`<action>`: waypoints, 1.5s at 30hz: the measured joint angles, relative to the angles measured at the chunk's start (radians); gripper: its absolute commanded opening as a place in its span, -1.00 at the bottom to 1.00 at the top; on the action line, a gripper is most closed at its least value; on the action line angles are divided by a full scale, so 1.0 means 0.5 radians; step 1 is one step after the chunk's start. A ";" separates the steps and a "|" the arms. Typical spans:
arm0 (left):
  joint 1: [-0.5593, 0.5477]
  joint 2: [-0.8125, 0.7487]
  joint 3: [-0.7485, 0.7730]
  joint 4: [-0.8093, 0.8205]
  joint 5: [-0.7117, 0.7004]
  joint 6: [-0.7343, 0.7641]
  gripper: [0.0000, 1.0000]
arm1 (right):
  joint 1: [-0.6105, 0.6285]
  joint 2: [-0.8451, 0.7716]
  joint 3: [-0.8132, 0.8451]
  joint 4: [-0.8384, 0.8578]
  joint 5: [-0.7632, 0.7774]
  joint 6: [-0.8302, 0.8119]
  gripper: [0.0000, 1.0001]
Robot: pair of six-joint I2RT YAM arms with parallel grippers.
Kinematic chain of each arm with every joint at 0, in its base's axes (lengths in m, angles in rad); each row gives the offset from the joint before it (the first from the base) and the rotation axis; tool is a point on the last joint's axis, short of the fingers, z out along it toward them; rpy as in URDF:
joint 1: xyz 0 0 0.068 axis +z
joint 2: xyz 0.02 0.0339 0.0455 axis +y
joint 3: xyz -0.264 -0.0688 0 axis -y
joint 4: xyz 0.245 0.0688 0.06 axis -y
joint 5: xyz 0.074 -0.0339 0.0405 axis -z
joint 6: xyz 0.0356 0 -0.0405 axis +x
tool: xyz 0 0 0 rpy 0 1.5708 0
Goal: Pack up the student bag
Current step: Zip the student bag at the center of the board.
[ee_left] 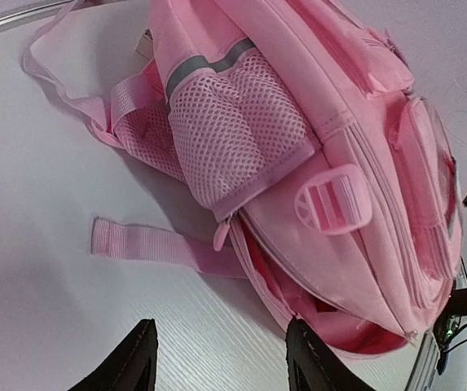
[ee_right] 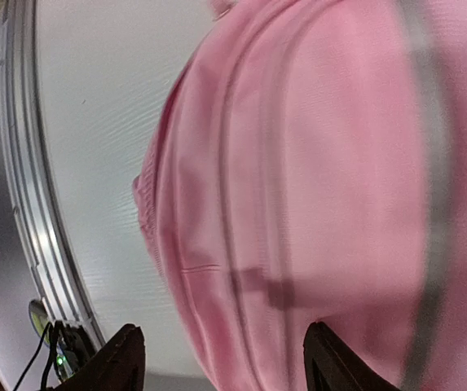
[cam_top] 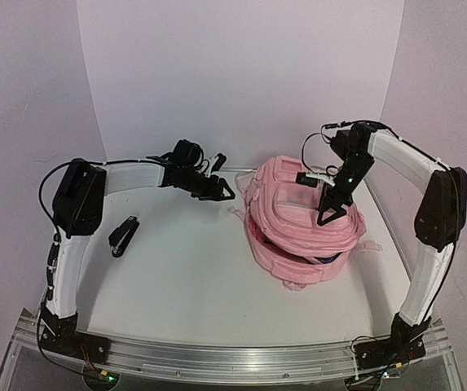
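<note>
Pink backpack [cam_top: 302, 232] lying flat, partly unzipped.
Above it the right gripper [cam_top: 331, 213], facing its side the left gripper [ee_left: 217, 346]; both spread, empty, likely placed to hold the opening wide.

This is looking like a robotics lab bench to me: two white arms [cam_top: 64, 269] are sitting bolted to an aluminium rail [cam_top: 241, 362] on a white table [cam_top: 184, 269], with plain panels [cam_top: 241, 73] boxing it in.
</note>
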 measured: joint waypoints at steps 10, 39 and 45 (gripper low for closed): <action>0.000 0.460 0.380 -0.026 0.140 0.051 -0.07 | -0.439 0.415 0.580 0.114 -0.091 0.604 0.51; -0.078 0.839 0.838 0.025 0.328 0.047 -0.73 | -0.559 0.574 0.501 0.147 0.144 1.006 0.69; -0.085 0.772 0.658 0.135 0.309 0.050 -0.88 | -0.560 0.574 0.450 0.190 0.138 1.014 0.62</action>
